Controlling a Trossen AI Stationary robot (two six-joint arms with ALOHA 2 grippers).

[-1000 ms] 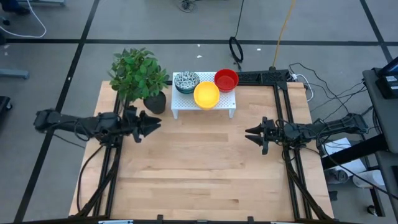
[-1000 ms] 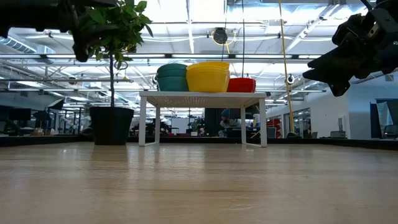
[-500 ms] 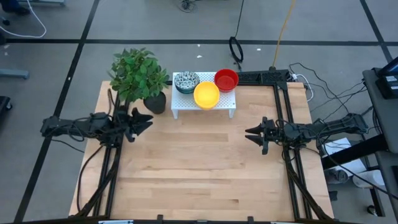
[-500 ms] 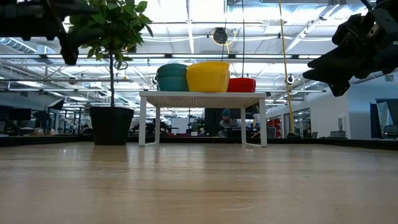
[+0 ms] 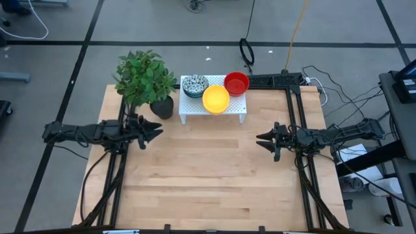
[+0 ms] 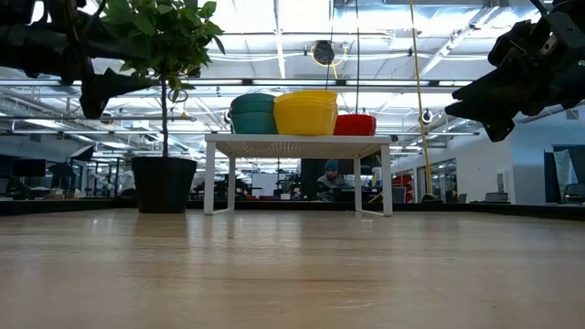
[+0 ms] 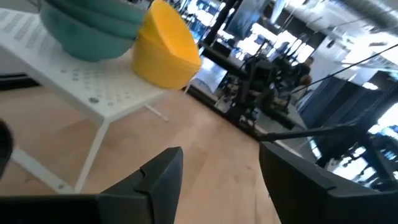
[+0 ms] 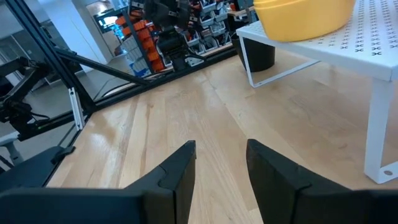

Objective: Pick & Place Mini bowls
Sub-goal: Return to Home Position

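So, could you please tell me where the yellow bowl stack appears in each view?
High view: yellow bowl stack on the white shelf, mid-shelf, toward the arms' side.
Low view: centre, on the shelf top, between the patterned bowls and red bowls.
Left wrist view: upper middle, beside the patterned bowls.
Right wrist view: top right, cut off by the edge.
Shared landmark: the white shelf under it.

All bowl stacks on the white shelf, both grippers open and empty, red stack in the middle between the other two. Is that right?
No. The high view shows the yellow stack in the middle, with the patterned stack and the red stack either side. The rest holds: all on the white shelf, left gripper and right gripper open and empty.
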